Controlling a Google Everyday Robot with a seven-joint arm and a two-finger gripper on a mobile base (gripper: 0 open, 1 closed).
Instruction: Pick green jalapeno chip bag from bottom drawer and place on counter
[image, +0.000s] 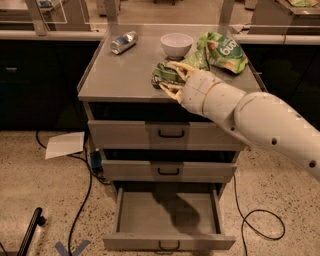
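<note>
Foil bag (161, 75) in tool (173, 80) — metal counter (120, 75)

cream two-finger gripper (169, 78) clamped on small wrinkly green-and-white foil chip bag (159, 75), at front edge of brushed grey metal counter (125, 70). grey metal bottom drawer (145, 215) open. silver can (123, 42), white bowl (176, 45), larger bright green bag (225, 50) at the back.

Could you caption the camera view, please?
Gripper holds the green jalapeno chip bag at the counter front; bottom drawer open.

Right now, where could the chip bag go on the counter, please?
Bare: front-left of the counter, in front of the can. Crowded: back right, with bowl and large green bag. The end effector, gripping the green jalapeno chip bag, is front-centre.
</note>
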